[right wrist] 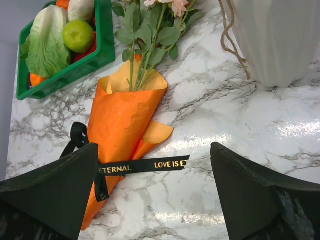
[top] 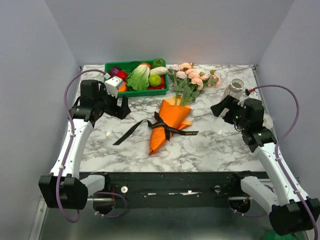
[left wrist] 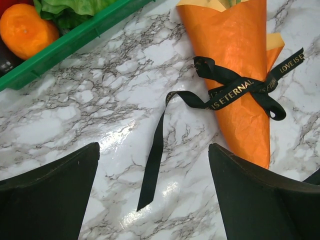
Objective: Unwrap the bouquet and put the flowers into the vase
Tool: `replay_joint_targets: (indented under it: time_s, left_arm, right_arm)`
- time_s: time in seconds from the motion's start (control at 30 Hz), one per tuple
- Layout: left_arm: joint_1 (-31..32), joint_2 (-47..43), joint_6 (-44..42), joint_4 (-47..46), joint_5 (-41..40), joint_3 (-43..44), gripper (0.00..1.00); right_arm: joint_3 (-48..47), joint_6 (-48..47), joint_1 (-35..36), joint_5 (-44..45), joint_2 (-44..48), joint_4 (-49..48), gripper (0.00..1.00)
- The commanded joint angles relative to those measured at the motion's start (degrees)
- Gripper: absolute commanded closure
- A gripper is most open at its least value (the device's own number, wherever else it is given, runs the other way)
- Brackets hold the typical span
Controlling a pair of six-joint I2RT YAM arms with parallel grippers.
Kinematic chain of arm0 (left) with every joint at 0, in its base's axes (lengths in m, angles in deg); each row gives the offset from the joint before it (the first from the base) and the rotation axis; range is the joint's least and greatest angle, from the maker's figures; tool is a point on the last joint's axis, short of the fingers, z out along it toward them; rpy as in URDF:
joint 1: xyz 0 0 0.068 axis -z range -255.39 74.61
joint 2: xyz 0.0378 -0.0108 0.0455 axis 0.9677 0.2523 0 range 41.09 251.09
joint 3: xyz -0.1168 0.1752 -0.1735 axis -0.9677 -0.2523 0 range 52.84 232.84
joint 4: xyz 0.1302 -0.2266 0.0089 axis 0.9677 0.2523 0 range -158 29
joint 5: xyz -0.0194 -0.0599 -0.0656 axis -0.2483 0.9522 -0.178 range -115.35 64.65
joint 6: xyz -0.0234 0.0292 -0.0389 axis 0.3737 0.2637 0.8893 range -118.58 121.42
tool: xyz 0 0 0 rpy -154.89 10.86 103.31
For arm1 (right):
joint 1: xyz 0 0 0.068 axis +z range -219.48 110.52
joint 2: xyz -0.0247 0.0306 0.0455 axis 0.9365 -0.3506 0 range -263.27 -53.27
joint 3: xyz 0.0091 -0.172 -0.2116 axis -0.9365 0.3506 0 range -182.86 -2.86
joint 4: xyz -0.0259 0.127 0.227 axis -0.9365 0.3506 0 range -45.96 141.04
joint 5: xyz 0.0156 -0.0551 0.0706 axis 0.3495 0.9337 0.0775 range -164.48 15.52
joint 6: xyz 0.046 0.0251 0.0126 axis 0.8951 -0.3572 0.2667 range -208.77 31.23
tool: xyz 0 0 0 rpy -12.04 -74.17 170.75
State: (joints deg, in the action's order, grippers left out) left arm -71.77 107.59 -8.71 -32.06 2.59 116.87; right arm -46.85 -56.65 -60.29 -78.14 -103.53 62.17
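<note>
My left gripper (left wrist: 153,150) and right gripper (right wrist: 154,160) stand apart, empty; the bouquet (top: 170,122) lies flat on the marble table (top: 215,145) between them, light I judge, its orange paper (right wrist: 117,120) easily crushed, so I would take the loose black ribbon tail (left wrist: 156,145).

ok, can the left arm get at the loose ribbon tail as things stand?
Probably yes: the left end effector is open, and the ribbon tail lies flat on the bare marble table ahead of it, nothing covering it.
</note>
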Motion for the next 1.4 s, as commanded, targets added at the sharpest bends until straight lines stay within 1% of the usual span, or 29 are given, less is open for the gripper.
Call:
replay_joint_targets:
  time_s: [0.0, 0.13, 0.23, 0.27, 0.33, 0.43, 0.53, 0.67, 0.73, 0.77, 0.83, 0.87, 0.9, 0.97, 1.13, 1.2, 1.37]
  left_arm:
    - [1.5, 1.2, -1.9, -0.8, 2.1, -1.5, 0.01]
    - [2.3, 2.1, -3.2, -0.2, 2.3, -1.5, 0.01]
    - [2.6, 2.4, -3.3, -0.5, 2.5, -1.6, 0.01]
    - [2.7, 2.5, -3.3, -0.5, 2.5, -1.7, 0.01]
    - [2.7, 2.4, -3.2, -0.5, 2.6, -1.7, 0.01]
    - [2.9, 2.3, -3.1, -0.7, 2.6, -1.7, 0.01]
    - [3.8, 3.0, -3.4, -0.9, 2.0, -1.8, 0.01]
    - [7.6, 5.2, -6.2, -0.6, -0.6, -2.2, 0.01]
    - [9.1, 7.7, -8.2, -0.2, -2.0, -2.2, 0.01]
    - [10.3, 8.6, -8.8, -0.2, -2.3, -2.0, 0.01]
    - [11.1, 11.8, -10.6, 0.4, -2.4, -1.6, 0.01]
    - [11.8, 12.9, -11.1, 0.6, -2.4, -1.5, 0.01]
    - [12.0, 15.0, -11.9, 0.6, -2.4, -1.3, 0.01]
    - [12.4, 16.9, -14.0, 0.8, -2.9, -1.3, 0.01]
    - [12.6, 21.3, -17.9, -1.9, -6.9, -2.9, 0.01]
    - [12.6, 22.3, -19.0, -3.4, -9.7, -4.2, 0.01]
    - [12.6, 24.6, -18.8, -6.8, -11.6, -5.2, 0.02]
  right_arm:
    - [1.0, 0.1, 0.3, 0.9, 0.2, -1.1, 0.00]
    - [2.1, -0.7, 1.1, -1.8, -3.4, -3.3, 0.00]
    - [0.0, -2.1, 5.4, 2.4, -7.6, -2.6, 0.00]
    - [-0.6, -2.5, 7.7, 5.4, -8.6, -2.1, 0.00]
    - [-2.2, -2.8, 9.3, 5.9, -10.6, -1.7, 0.00]
    - [-3.1, -2.4, 10.2, 6.3, -11.3, -1.4, 0.00]
    - [-3.3, -4.2, 12.2, 7.3, -11.9, -2.7, 0.00]
    - [-5.4, -8.1, 18.0, 13.9, -15.1, -1.6, 0.00]
    - [-6.0, -9.3, 20.1, 16.1, -17.8, -1.3, 0.00]
    - [-6.5, -10.2, 22.0, 18.7, -18.6, -0.5, 0.01]
    - [-6.9, -10.6, 23.7, 20.8, -20.6, -0.2, 0.03]
    - [-6.6, -10.7, 24.8, 21.2, -20.8, -0.6, 0.04]
    - [-5.5, -10.8, 25.2, 21.1, -20.8, -1.2, 0.08]
    - [-4.2, -11.6, 26.5, 20.7, -20.1, -3.0, 0.11]
    - [-2.0, -12.3, 29.0, 20.4, -19.5, -4.0, 0.11]
    - [-2.1, -12.4, 29.8, 20.3, -21.0, -4.2, 0.11]
    - [-2.4, -9.9, 30.6, 19.6, -24.8, -4.2, 0.13]
